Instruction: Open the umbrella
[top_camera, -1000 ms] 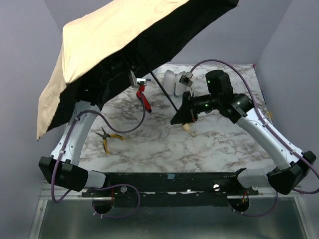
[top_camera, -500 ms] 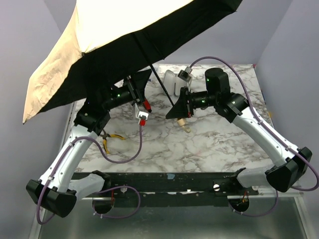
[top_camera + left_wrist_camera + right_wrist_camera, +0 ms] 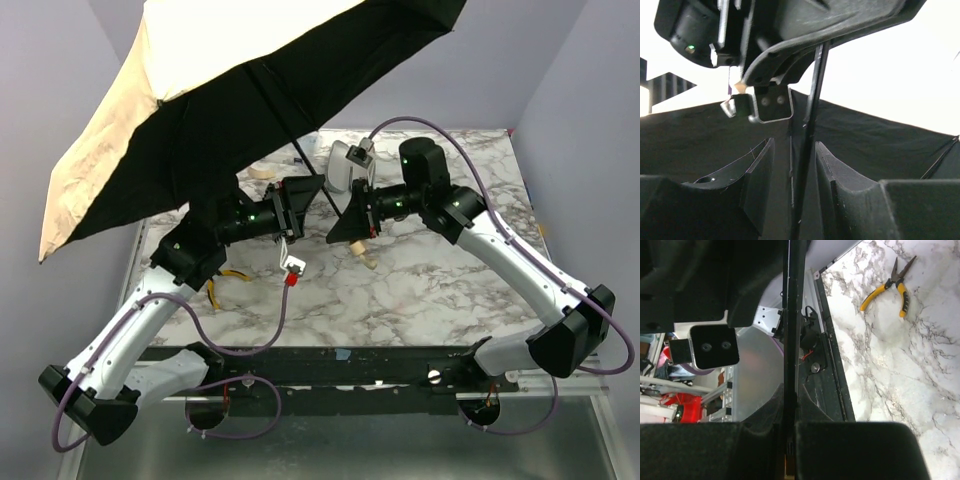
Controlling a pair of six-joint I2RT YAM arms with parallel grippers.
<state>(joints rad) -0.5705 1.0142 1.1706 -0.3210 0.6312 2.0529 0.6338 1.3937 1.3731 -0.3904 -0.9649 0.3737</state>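
Note:
The umbrella's canopy (image 3: 190, 90) is spread wide above the table's left half, tan on top and black underneath. Its thin black shaft (image 3: 300, 155) slants down to my right gripper (image 3: 347, 224), which is shut on it just above the beige handle (image 3: 366, 262). In the right wrist view the shaft (image 3: 791, 315) is pinched between the pads of the right gripper (image 3: 790, 430). My left gripper (image 3: 318, 200) sits right beside the right one. Its jaws stand apart around the shaft (image 3: 811, 120), which runs close to the right finger (image 3: 832, 170) with a gap on the other side.
Yellow-handled pliers (image 3: 225, 282) lie on the marble table (image 3: 430, 290) under the left arm, also seen as pliers (image 3: 890, 287). A pale open glasses case lies at the back behind the grippers. A tape roll (image 3: 262, 170) lies at the back left.
My left arm has swung out from under the canopy's left side to the shaft, its jaws now around it beside the right gripper. The canopy has tipped slightly higher.

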